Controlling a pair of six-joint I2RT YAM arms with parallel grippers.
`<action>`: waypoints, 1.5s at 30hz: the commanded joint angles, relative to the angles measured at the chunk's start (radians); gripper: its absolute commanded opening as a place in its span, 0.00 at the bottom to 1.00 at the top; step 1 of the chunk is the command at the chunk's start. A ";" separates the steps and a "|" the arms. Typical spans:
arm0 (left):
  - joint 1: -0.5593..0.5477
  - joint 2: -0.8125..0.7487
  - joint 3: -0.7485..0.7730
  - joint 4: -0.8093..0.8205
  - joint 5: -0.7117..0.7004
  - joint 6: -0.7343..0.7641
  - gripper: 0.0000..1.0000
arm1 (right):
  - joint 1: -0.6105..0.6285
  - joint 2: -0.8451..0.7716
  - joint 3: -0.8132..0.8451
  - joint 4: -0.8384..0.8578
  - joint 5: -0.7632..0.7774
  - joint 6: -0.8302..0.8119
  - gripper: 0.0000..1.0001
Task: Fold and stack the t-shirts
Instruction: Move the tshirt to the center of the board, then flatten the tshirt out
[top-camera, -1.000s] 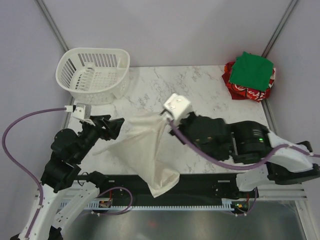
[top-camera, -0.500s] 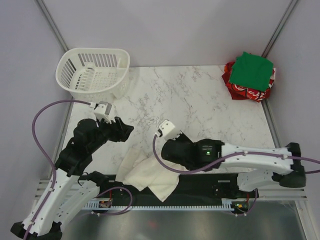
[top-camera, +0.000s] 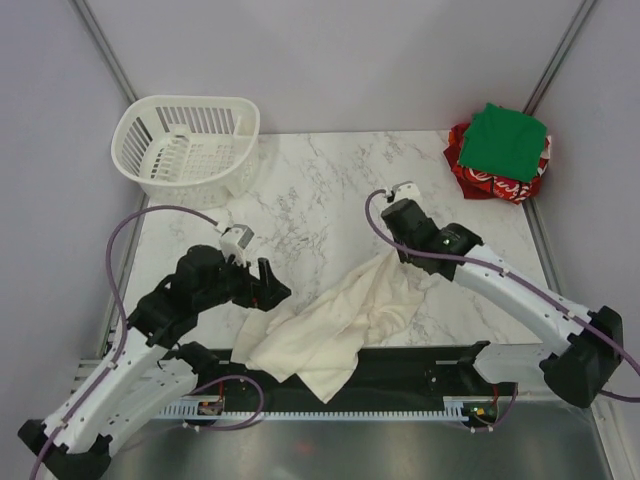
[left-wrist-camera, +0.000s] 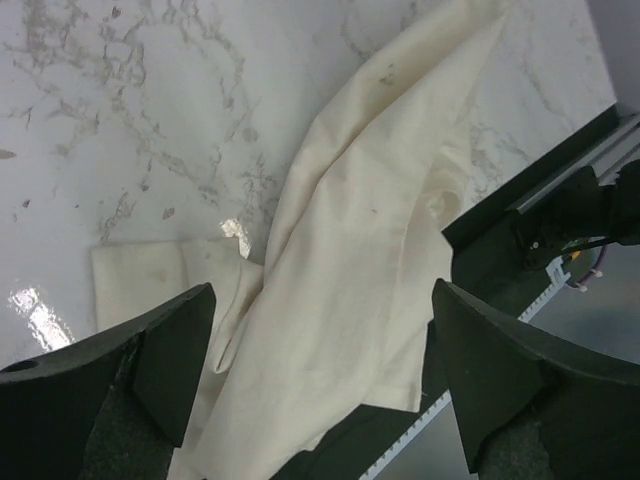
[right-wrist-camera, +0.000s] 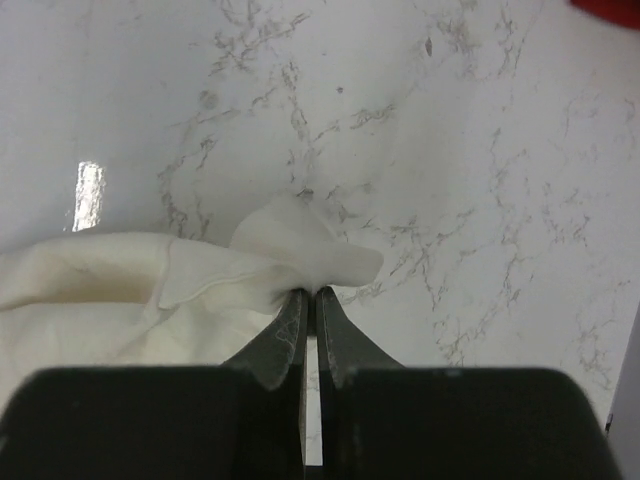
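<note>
Right pincer (right-wrist-camera: 310, 296) pinches cream t-shirt (top-camera: 330, 325) — soft, rumpled.

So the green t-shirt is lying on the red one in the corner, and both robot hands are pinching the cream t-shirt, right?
Not both. Only the right gripper is shut on the cream t-shirt. The left gripper is wide open over it, holding nothing, as the left wrist view shows. The green t-shirt does lie on the red t-shirt in the corner.
</note>
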 joint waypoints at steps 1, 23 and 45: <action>-0.108 0.185 0.051 -0.016 -0.182 -0.074 0.96 | -0.120 0.073 0.032 0.068 -0.154 -0.042 0.00; -0.667 0.592 0.328 -0.211 -0.736 -0.079 0.91 | -0.523 0.357 0.140 0.251 -0.087 -0.010 0.00; -0.674 0.712 0.237 -0.088 -0.458 -0.011 0.62 | -0.523 0.380 0.069 0.306 -0.225 -0.014 0.00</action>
